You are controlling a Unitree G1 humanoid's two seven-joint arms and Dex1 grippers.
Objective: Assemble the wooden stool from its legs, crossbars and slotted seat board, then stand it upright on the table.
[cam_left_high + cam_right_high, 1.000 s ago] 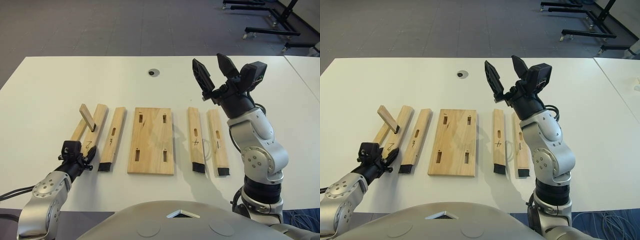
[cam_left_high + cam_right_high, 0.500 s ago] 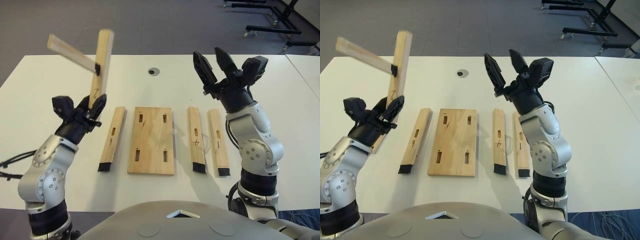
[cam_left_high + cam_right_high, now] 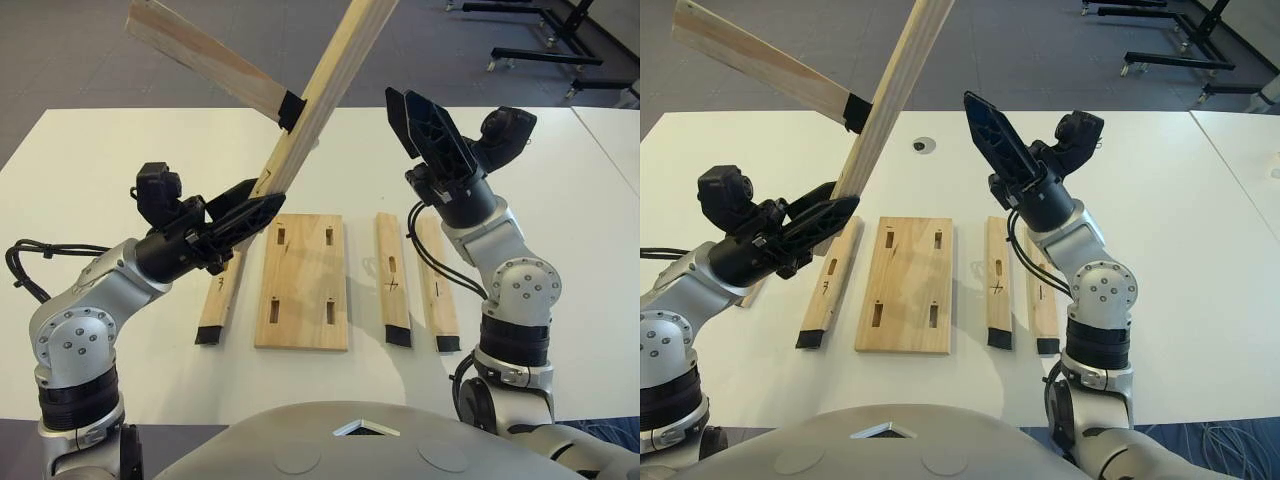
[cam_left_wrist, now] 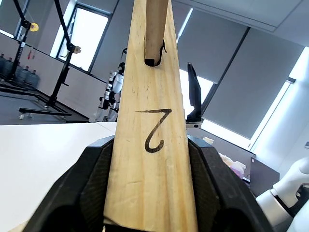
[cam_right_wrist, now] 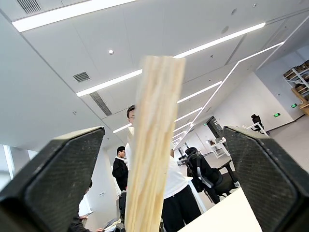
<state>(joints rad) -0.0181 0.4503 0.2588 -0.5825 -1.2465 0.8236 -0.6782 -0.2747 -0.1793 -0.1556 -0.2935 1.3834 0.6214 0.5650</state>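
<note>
Left gripper [image 3: 238, 212] clamped on leg [image 3: 318, 102] marked 2, tilted high above counter [image 3: 90, 170]; crossbar [image 3: 205, 55] plugged into its slot. Right gripper [image 3: 428, 128] aloft, fingers apart. Seat board [image 3: 302, 285] flat on counter.

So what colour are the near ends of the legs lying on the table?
Black caps on pale wooden legs; clearest in the left eye view.

Held leg [image 3: 335, 70] pale wood w/ black pen mark; crossbar [image 3: 205, 58] same pale tone, black at the joint. Seat board [image 3: 302, 290] honey wood, streaky grain (slots dark). Loose legs [image 3: 392, 275] pale, black end caps. Table [image 3: 560, 220] white. L gripper [image 3: 262, 200] & R gripper [image 3: 405, 100] black.
</note>
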